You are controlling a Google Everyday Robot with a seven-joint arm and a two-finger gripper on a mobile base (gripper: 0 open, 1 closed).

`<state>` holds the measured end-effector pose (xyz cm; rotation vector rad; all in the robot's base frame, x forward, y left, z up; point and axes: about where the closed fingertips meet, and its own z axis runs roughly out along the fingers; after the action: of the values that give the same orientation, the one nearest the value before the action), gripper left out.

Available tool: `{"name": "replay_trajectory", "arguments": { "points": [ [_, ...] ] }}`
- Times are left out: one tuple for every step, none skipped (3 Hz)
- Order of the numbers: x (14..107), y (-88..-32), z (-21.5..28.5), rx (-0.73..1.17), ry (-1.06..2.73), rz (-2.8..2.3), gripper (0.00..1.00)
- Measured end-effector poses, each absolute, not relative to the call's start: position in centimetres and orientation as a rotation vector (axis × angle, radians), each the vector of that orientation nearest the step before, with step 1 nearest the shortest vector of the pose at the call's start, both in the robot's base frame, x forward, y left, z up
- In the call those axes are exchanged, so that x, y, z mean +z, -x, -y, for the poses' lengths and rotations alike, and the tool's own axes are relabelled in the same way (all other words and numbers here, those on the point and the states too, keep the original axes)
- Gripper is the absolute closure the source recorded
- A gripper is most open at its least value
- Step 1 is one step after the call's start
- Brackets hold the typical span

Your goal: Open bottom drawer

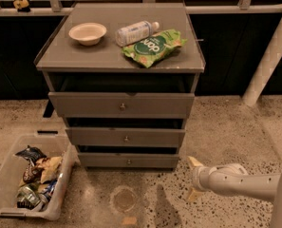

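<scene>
The bottom drawer (150, 161) is the slimmest grey front at the foot of the grey cabinet, with a small round knob at its centre, and it sits pushed in. My gripper (192, 178) hangs low over the floor, just right of the drawer's right end and a little in front of it. Its two tan fingertips (194, 162) stand apart, one above the other, with nothing between them. The white arm reaches in from the lower right.
Two larger drawer fronts sit above the bottom drawer. The cabinet top (83, 56) holds a bowl (87, 33), a bottle (136, 32) and a green chip bag (153, 46). A plastic bin (7, 175) of snacks stands on the floor at left. A white post (268, 65) rises at right.
</scene>
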<state>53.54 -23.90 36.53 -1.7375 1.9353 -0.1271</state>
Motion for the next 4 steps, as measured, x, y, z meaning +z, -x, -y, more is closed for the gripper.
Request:
{"name": "replay_trajectory", "arguments": {
  "points": [
    [34.8,-53.7,23.5,-0.072,1.722,-1.948,0.0],
    [31.1,-52.9,22.2,0.138,1.57,-2.005,0.0],
    [27.5,-53.5,16.9,0.384,1.521,-1.933,0.0],
    [24.0,-55.7,15.7,0.416,1.747,-1.798,0.0]
  ]
}}
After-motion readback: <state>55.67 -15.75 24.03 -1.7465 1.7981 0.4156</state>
